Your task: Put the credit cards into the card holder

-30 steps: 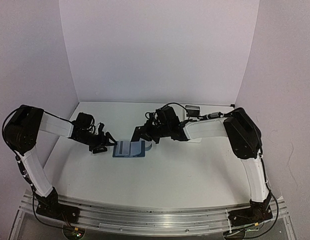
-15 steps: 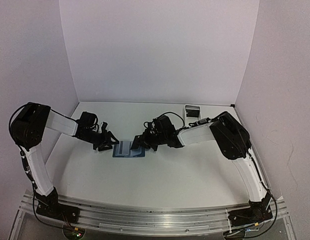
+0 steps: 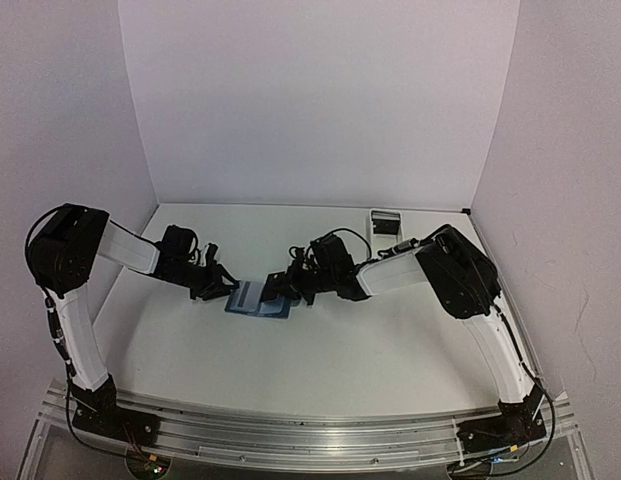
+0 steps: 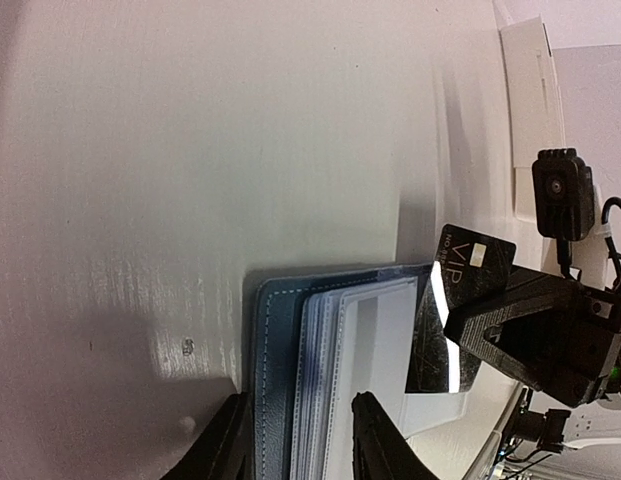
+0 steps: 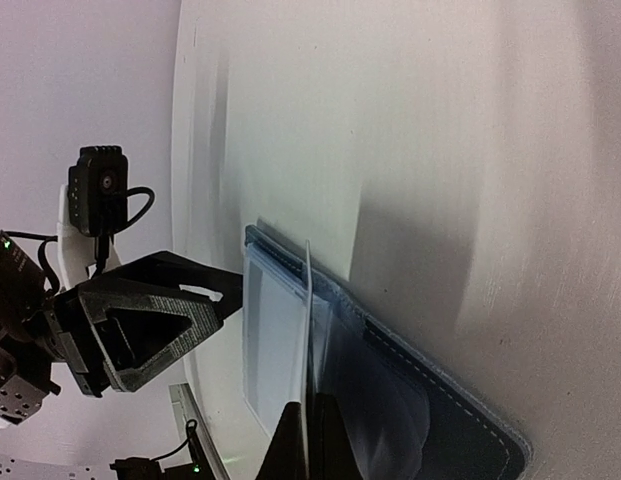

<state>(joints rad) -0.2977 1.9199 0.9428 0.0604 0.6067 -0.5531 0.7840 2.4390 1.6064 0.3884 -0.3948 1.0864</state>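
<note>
Card holder [image 3: 258,300] is lying open mid-bench [image 3: 340,350], clear sleeves facing up. Left claw [image 3: 228,288] is straddling its left edge, one finger on each side; can't tell if it is clamping. Right claw [image 3: 278,288] is pinching a black card [image 4: 458,310], holding it edge-on over the sleeves.

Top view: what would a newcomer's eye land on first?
The open blue card holder mid-table, with both grippers at it. The right gripper pinches a glossy black card on edge over the holder's clear sleeves, and the left gripper straddles its left edge.
</note>
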